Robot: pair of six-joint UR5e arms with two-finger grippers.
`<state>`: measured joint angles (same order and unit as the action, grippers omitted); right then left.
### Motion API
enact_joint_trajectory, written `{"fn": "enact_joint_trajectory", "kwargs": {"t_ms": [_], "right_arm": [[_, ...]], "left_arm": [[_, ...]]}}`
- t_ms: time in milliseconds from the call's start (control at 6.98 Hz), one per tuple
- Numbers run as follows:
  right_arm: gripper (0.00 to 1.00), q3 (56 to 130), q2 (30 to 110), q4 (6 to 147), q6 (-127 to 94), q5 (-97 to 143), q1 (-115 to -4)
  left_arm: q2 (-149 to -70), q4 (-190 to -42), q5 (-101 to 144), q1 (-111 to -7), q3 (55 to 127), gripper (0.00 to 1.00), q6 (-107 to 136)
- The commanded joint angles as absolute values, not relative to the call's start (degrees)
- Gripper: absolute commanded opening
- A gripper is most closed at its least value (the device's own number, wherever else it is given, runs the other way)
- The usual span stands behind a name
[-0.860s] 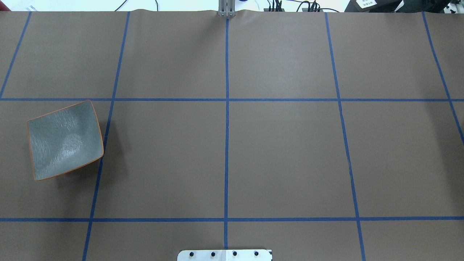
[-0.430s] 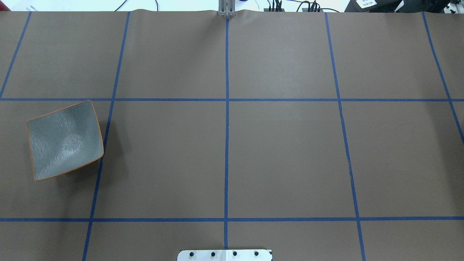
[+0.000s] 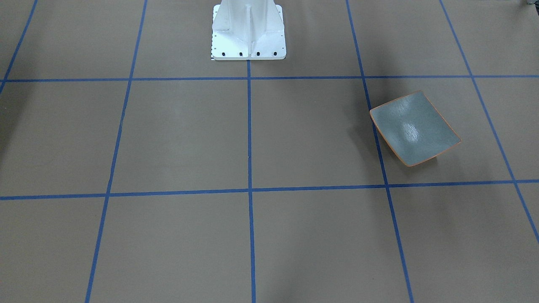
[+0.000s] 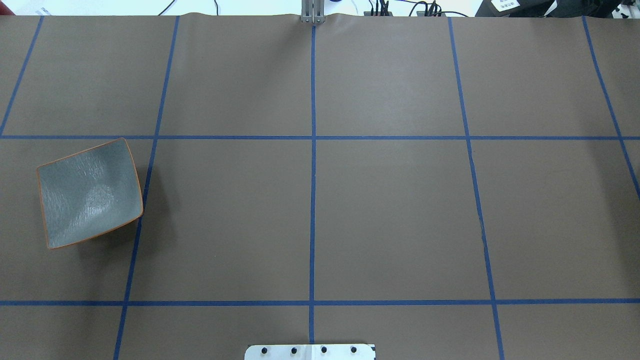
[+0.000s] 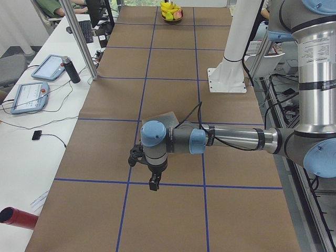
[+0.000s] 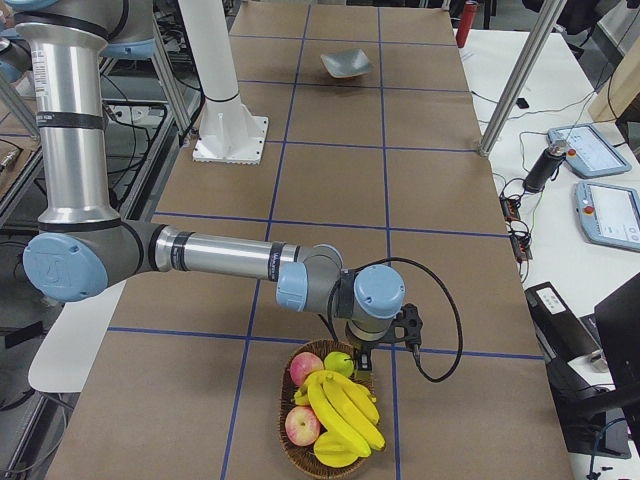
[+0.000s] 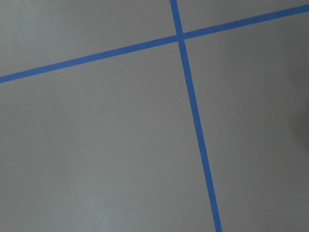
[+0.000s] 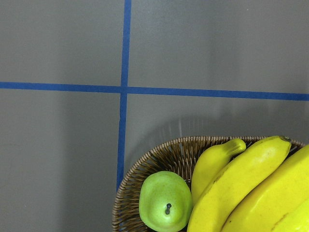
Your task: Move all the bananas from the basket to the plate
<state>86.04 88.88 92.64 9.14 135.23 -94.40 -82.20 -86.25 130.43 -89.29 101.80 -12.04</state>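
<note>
Approach step, nothing moved: all bananas (image 6: 345, 410) sit in basket (image 8: 154, 155), bottom centre of right-side view. Plate (image 4: 90, 192) mid-left overhead, bare. Right gripper (image 6: 357, 358) hovers at basket's edge, left gripper (image 5: 153, 182) near plate; can't tell either's jaw state. Next: descend and pinch top banana.

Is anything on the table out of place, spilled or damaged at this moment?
Nothing is spilled or broken. The plate lies turned askew to the blue grid lines, and it is empty. The bananas lie in the basket with other fruit, and none has fallen out.
</note>
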Motion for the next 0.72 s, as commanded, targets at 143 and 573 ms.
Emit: {"fn": "enact_joint_trajectory", "kwargs": {"t_ms": [143, 573], "right_arm": [[1.00, 86.22, 87.72, 92.55, 8.71, 134.65, -94.31], [1.00, 85.87, 87.62, 91.07, 8.44, 134.04, -94.31]], "left_arm": [[-81.83, -86.66, 130.96, -89.30, 102.48, 1.00, -12.13], [-84.11, -86.84, 130.96, -89.21, 101.95, 1.00, -12.30]]}}
